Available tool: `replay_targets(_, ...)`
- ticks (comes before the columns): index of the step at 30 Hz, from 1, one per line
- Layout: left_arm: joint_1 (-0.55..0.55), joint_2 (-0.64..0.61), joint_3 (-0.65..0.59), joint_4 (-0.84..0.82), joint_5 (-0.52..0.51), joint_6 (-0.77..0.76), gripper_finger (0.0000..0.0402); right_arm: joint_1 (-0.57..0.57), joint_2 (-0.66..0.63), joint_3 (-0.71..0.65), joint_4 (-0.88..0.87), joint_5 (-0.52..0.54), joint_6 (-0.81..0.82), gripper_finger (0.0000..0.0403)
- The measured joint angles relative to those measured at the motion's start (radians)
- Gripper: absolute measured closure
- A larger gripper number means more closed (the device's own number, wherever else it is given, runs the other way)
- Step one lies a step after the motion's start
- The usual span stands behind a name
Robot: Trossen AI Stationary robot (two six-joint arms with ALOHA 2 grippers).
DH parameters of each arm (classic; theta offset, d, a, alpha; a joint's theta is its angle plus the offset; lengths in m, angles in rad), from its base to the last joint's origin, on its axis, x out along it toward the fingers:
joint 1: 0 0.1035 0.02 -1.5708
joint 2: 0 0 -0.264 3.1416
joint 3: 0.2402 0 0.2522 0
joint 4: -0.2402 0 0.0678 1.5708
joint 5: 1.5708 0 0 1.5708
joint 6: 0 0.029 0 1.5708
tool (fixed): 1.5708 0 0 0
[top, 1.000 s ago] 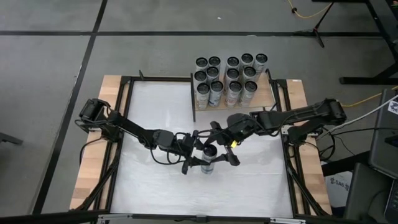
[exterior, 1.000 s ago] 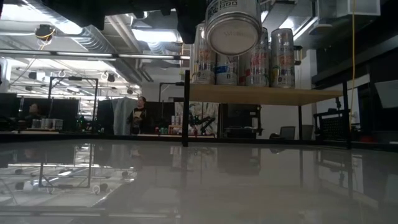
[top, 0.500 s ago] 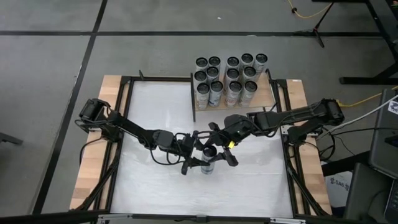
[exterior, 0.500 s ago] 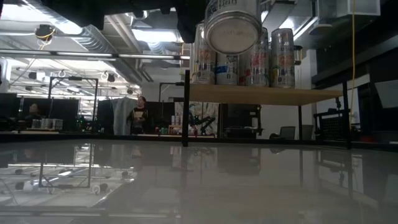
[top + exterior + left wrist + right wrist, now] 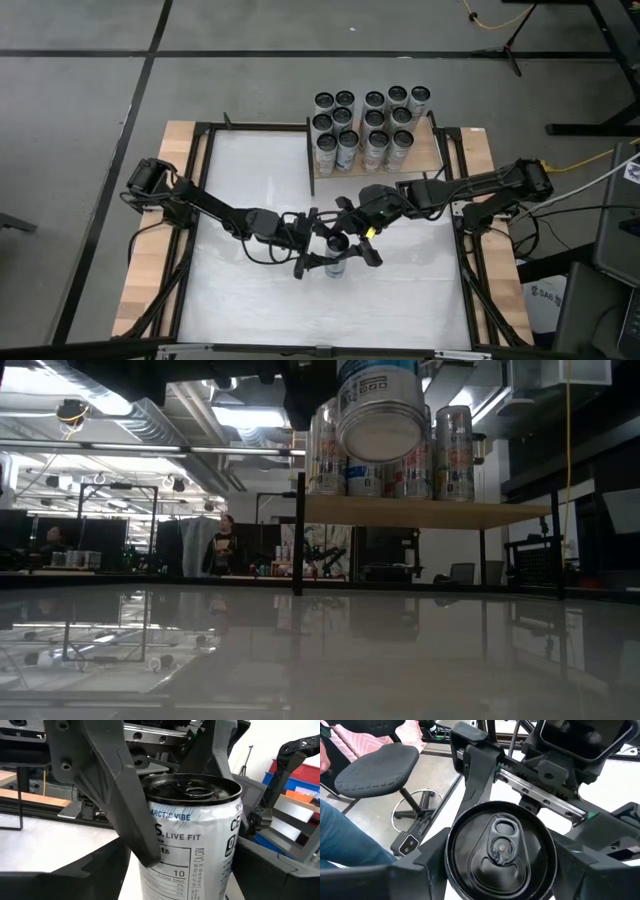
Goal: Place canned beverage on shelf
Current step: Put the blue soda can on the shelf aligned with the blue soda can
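A silver canned beverage (image 5: pixel 336 250) hangs above the white tabletop, between my two grippers. My right gripper (image 5: pixel 347 238) reaches in from the table's right, slanting down, and is shut on it. My left gripper (image 5: pixel 324 250) comes level from the left and is open. Its fingers (image 5: pixel 95 870) stand on either side of the can's body (image 5: pixel 190 850). The shelf (image 5: pixel 428 152), a pale wood board on black posts, stands at the table's far edge, just right of centre, and carries several upright cans (image 5: pixel 372 125). My right gripper pinches the can between its two fingers (image 5: pixel 420 865), on opposite sides of the wall just below the top rim (image 5: pixel 150 812). The fingers come from above, slanting down from the table's right. The can hangs clear of the table, top up, tipped slightly (image 5: pixel 378 415).
The shelf board (image 5: pixel 430 512) sits raised above the tabletop, with cans (image 5: pixel 452 450) in rows across most of it. Black frame rails and pale wooden strips (image 5: pixel 150 250) run along the table's edges. A swivel chair (image 5: pixel 375 770) and a person's leg show beyond the table.
The can has sunk a little and tipped, so more of its label shows in the low view. My right gripper has stayed in place over the can's top.
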Motion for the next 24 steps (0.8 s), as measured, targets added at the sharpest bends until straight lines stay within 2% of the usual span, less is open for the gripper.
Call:
replay_targets(11, 0.001, 0.0, 0.0, -0.074, -0.049, -0.001, 0.0032, 0.0, -0.023, 0.0, -0.084, 0.05, 0.002, 0.016)
replay_targets(19, 0.001, 0.0, 0.0, -0.154, -0.125, -0.001, 0.002, 0.001, -0.091, 0.0, -0.225, 0.209, 0.018, 0.0157)
replay_targets(24, 0.001, 0.001, -0.001, -0.191, -0.147, 0.0, 0.002, 0.002, -0.117, 0.0, -0.332, 0.398, 0.134, 0.0156)
